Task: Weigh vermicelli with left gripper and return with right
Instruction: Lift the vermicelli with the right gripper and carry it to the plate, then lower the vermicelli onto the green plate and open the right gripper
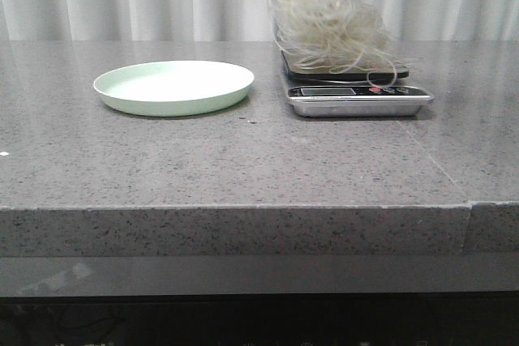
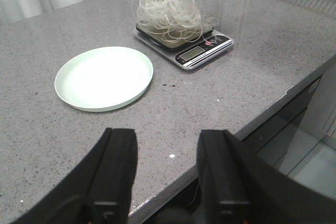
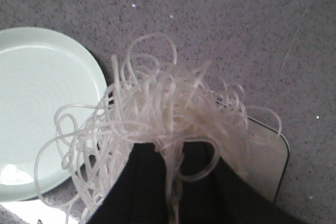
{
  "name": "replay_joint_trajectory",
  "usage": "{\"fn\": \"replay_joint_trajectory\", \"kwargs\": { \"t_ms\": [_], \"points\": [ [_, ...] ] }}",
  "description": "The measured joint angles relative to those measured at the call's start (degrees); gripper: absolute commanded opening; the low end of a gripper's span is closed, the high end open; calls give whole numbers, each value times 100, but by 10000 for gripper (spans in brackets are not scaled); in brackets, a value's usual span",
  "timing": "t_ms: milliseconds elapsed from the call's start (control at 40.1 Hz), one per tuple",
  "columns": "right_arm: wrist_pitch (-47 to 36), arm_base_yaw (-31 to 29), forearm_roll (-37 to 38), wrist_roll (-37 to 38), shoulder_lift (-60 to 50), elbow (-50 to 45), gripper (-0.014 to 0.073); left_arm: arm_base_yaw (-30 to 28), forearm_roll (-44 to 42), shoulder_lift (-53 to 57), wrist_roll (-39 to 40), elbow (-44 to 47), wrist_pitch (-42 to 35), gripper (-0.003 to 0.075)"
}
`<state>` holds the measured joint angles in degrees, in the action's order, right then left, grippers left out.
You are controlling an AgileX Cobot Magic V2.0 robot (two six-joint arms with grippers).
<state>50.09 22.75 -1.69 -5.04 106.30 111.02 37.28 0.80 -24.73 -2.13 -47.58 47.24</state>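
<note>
The plate point(image 1: 173, 87) lies left of the kitchen scale point(image 1: 357, 91) on the surface point(image 1: 243, 160), the vermicelli point(image 1: 328, 14) held over the scale.

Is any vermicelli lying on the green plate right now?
No, the green plate is bare; the vermicelli hangs over the kitchen scale.

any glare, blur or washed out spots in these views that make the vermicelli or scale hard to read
Front view: the vermicelli is soft and pale against the bright curtain, and the scale display is too small to read. Left wrist view: the left gripper is a blurred dark foreground, with window glare on the table. Right wrist view: close strands blur, and the plate looks washed out.
</note>
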Motion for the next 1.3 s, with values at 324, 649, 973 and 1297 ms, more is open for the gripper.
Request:
{"fn": "replay_joint_trajectory", "kwargs": {
  "t_ms": [324, 649, 973, 1297],
  "points": [
    [-451, 175, -713, 0, -9, 828, 164, 0, 0, 0, 0, 0, 0, 376],
    [-985, 954, -798, 0, 413, 1389, 164, 0, -9, 0, 0, 0, 0, 376],
    [-1176, 1325, -843, 0, 1237, 1441, 164, 0, -9, 0, 0, 0, 0, 376],
    [-644, 1325, -757, 0, 1746, 1441, 170, 0, -9, 0, 0, 0, 0, 376]
  ]
}}
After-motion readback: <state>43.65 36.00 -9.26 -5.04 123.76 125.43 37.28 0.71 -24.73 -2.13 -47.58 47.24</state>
